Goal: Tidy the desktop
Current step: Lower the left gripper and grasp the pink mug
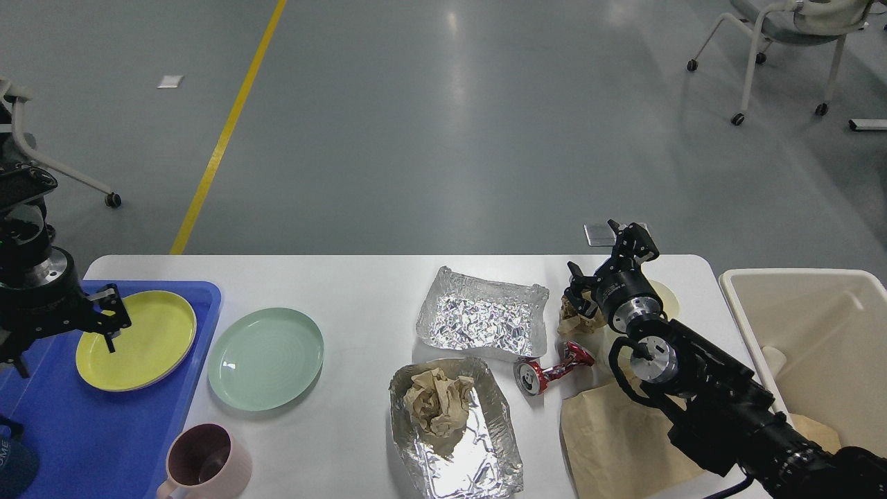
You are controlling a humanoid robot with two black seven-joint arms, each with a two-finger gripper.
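Note:
The white desktop [360, 291] holds dishes on its left and litter on its right. My left gripper [64, 341] hangs open over the left rim of a yellow plate [142, 339], which lies in the blue tray [104, 430]; nothing is between its fingers. At the far right my right gripper [604, 256] stands open, fingers spread, just above and behind a crumpled brown paper wad [572, 317]. A crushed red can [551, 371] lies in front of that wad.
A green plate [267, 357] and a pink mug [204, 461] sit beside the tray. Mid-table are an empty foil tray [481, 315] and a foil tray [485, 457] holding crumpled paper [436, 405]. A brown paper bag [617, 443] lies under my right arm, a beige bin [818, 333] at the right.

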